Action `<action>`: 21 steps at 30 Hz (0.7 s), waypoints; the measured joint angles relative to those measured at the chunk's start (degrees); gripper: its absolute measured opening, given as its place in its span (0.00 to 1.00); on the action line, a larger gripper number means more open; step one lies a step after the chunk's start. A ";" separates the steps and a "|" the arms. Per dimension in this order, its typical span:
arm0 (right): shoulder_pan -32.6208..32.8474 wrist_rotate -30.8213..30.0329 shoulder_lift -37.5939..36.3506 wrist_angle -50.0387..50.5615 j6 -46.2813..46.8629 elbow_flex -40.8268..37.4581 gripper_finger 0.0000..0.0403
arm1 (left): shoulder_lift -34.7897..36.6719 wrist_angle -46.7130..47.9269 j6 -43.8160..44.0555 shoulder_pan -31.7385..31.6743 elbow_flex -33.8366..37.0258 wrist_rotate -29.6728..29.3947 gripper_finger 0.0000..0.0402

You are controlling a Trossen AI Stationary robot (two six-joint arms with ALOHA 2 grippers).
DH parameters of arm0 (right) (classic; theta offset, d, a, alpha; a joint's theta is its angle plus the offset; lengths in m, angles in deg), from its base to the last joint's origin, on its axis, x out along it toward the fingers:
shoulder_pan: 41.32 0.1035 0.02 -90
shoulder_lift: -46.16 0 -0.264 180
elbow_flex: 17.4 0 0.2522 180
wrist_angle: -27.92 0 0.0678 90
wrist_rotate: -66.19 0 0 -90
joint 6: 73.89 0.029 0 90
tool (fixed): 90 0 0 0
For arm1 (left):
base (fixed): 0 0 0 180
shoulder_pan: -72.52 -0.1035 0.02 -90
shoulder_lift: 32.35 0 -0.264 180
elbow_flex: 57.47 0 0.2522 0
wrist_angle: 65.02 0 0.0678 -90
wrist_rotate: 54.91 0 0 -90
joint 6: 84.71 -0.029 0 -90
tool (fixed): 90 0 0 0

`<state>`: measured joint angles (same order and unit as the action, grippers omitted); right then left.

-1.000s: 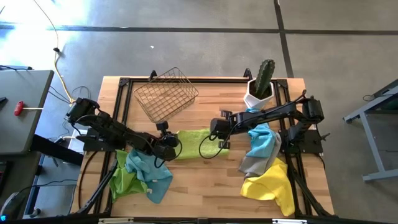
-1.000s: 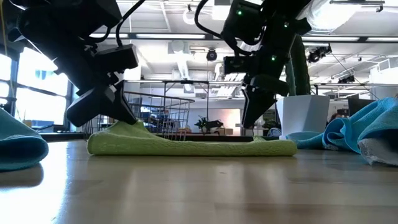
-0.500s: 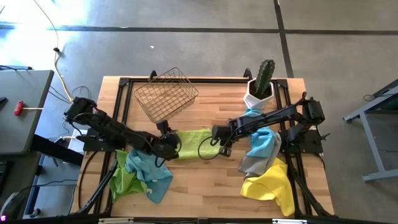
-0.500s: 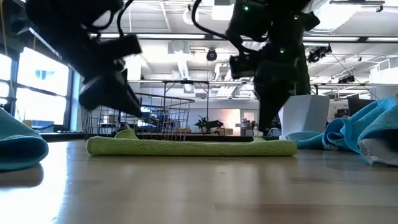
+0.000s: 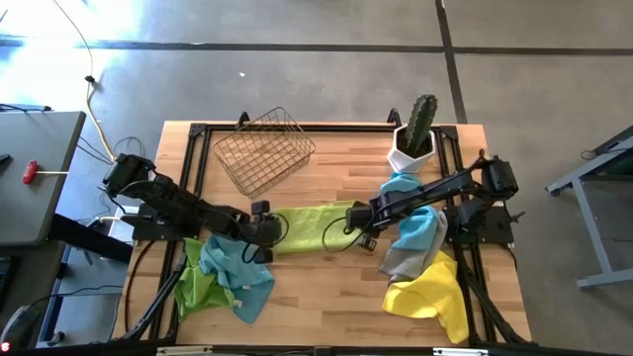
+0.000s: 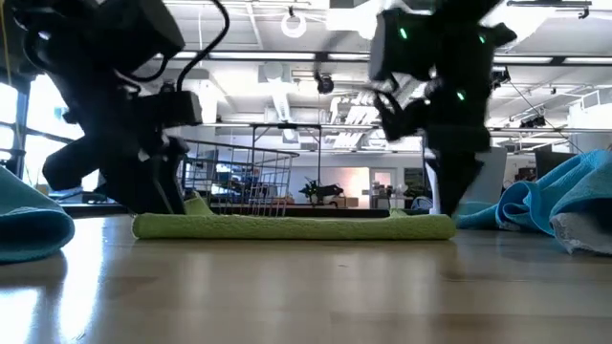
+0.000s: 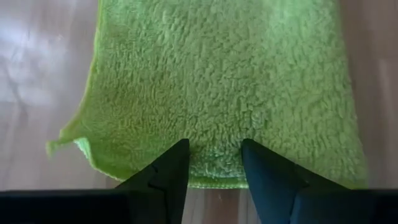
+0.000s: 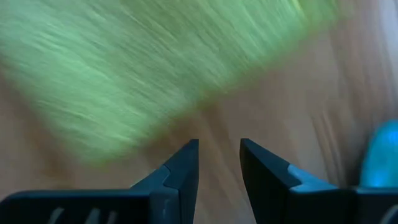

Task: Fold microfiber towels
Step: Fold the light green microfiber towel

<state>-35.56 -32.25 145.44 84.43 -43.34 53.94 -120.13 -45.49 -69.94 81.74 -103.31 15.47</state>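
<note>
High view: lime green towel point(image 5: 315, 225) folded into a long flat strip, lying mid-table between the two grippers. Left gripper point(image 5: 269, 230) at the strip's left end; right gripper point(image 5: 361, 225) at its right end, just off the cloth. Heap of light blue towel point(image 5: 237, 271) over second lime green towel point(image 5: 195, 287) at near-left of table point(image 5: 336, 297). Light blue towel point(image 5: 419, 223), grey towel point(image 5: 404, 261) and yellow towel point(image 5: 432, 294) piled at right. Wire basket point(image 5: 262, 150) and potted cactus point(image 5: 415, 133) at the far side. Against a second ago: right gripper shifted rightward, off the strip's end; strip about the same length.

Low view: strip point(image 6: 293, 225) flat on the wood, one small raised corner at its left end. Left gripper point(image 6: 158, 182) down at that end; right gripper point(image 6: 449, 182) beside the right end. A second ago left fingers pinched the raised corner; now let go, corner sunk lower.

Left wrist view: fingers point(image 7: 165, 177) spread, strip's edge point(image 7: 214, 93) between the tips, apparently resting on the pile rather than gripping.

Right wrist view: blurred; fingers point(image 8: 180, 171) slightly parted over bare wood, nothing between, green cloth point(image 8: 124, 81) beyond.
</note>
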 joint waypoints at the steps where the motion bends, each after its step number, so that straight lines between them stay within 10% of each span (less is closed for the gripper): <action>1: -0.37 0.17 -0.23 -0.49 1.55 -1.33 0.27 | 0.03 -1.22 0.49 -0.48 0.66 0.61 0.33; 21: -1.65 2.11 -13.48 -31.78 17.05 -19.92 0.30 | -1.63 -9.66 13.53 0.34 2.28 5.68 0.29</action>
<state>-37.21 -30.14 131.96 52.65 -26.29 34.03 -121.75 -55.16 -56.42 82.08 -101.03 21.15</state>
